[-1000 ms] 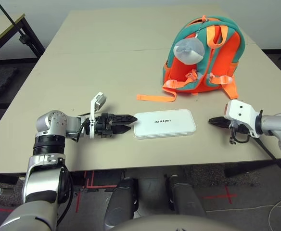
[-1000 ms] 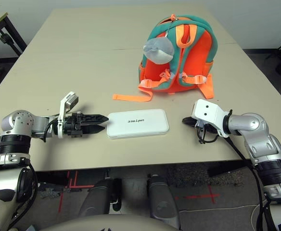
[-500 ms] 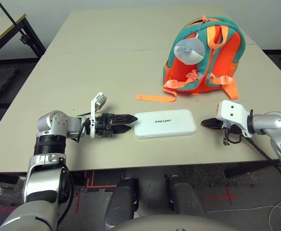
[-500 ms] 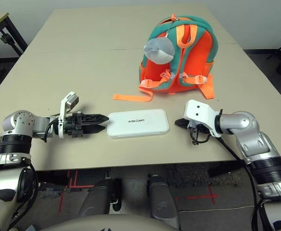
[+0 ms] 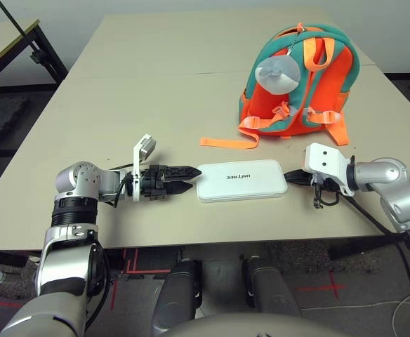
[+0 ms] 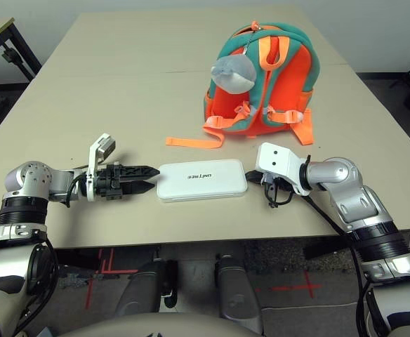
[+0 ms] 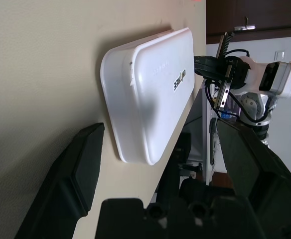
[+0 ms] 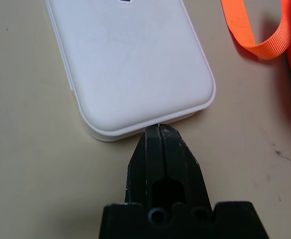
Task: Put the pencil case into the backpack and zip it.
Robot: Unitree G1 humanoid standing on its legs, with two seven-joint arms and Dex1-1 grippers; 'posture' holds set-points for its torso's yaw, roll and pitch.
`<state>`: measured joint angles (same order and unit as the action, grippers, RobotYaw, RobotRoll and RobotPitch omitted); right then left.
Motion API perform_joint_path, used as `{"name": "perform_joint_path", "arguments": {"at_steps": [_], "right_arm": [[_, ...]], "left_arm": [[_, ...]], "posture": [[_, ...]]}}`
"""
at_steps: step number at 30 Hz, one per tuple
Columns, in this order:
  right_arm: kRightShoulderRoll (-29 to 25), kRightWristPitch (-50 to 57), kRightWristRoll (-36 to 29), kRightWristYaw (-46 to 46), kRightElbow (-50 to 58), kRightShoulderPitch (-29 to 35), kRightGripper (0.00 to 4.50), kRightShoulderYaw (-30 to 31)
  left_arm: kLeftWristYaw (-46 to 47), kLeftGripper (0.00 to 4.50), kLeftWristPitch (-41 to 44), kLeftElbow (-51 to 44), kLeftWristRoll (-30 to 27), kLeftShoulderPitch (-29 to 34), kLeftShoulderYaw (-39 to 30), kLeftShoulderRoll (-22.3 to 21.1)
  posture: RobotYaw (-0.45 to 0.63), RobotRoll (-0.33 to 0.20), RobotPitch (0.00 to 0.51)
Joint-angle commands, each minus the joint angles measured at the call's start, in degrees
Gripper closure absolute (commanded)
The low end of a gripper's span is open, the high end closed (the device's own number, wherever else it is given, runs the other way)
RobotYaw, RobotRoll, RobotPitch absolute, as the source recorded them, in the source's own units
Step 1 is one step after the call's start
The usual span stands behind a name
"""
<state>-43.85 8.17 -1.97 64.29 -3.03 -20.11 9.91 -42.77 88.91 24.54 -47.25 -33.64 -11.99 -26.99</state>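
The white pencil case (image 5: 241, 180) lies flat near the table's front edge, lettering up. My left gripper (image 5: 194, 177) is level with its left end and open; one finger (image 7: 85, 164) stands on each side of that short edge, with no grip. My right gripper (image 8: 159, 128) is shut and empty, its joined tips touching the case's right end (image 8: 135, 64). The orange backpack (image 5: 300, 84) with teal trim stands behind the case to the right, straps facing me. Whether its zip is open cannot be seen.
A loose orange strap (image 5: 226, 142) trails from the backpack onto the table just behind the case. A grey plush charm (image 5: 276, 74) hangs on the backpack. Bare tabletop (image 5: 121, 91) spreads to the left and back. A black table frame (image 5: 22, 42) stands at far left.
My right gripper has slid left across the table until its shut tips meet the pencil case's right end. The left gripper and the case have stayed put.
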Motion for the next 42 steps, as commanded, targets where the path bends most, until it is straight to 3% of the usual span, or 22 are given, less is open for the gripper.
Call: {"name": "perform_joint_path", "arguments": {"at_steps": [1, 32, 35, 40, 42], "right_arm": [[1.19, 1.21, -0.58, 0.45, 2.92, -0.55, 4.46, 1.63], [4.13, 0.22, -0.33, 0.26, 3.39, -2.87, 4.46, 3.21], [3.99, 0.02, -0.34, 0.28, 3.31, -2.69, 4.5, 3.07], [3.81, -0.5, -0.24, 0.3, 2.68, -2.55, 4.5, 3.0], [3.83, -0.67, -0.19, 0.27, 2.43, -2.59, 4.5, 3.04]], "left_arm": [[1.81, 0.0, 0.07, 0.57, 1.87, 0.12, 0.43, 0.75], [3.22, 0.0, -4.92, 4.48, 4.15, -1.18, -0.56, 1.84], [4.17, 0.58, -5.72, 6.14, 4.44, -1.68, -1.9, 2.11], [5.31, 2.43, -6.67, 6.52, 4.68, -1.7, -3.09, 2.27], [5.62, 2.93, -6.89, 6.49, 4.74, -1.68, -3.55, 2.38]], "posture": [[-0.19, 0.0, 0.143], [-0.19, 0.0, 0.146], [-0.19, 0.0, 0.148], [-0.19, 0.0, 0.151], [-0.19, 0.0, 0.152]]}}
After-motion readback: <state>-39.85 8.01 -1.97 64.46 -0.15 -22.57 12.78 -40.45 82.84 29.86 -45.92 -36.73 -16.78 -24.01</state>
